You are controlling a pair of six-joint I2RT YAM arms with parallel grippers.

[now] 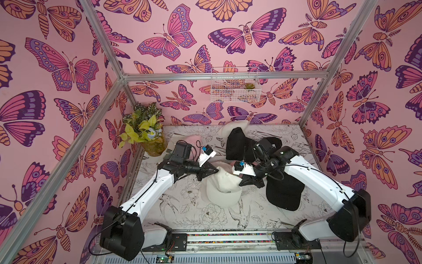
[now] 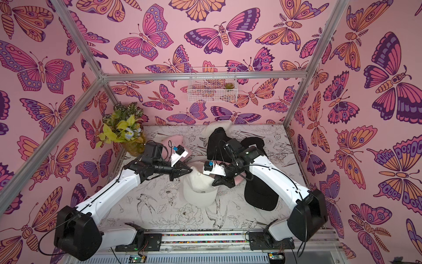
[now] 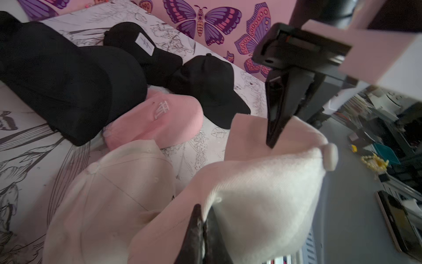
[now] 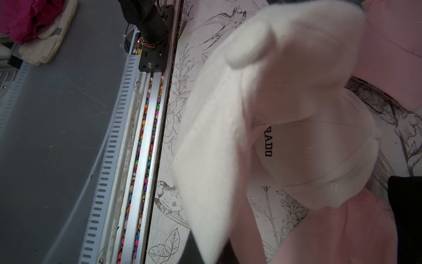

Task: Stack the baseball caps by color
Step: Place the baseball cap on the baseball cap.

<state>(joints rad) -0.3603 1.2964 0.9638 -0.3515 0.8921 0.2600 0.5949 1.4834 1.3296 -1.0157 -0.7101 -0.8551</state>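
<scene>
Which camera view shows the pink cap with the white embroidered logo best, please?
Left wrist: the pink cap lies mostly uncovered, logo visible. Both top views show only a sliver under the right arm; the right wrist shows pink fabric, no logo.

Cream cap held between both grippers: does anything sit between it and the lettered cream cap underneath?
Nothing visible does. The held cream cap, pinched by the left gripper and the right gripper, hangs over the lettered cream cap, whose crown is bare. The pink cap lies beside that crown, not on it.
</scene>
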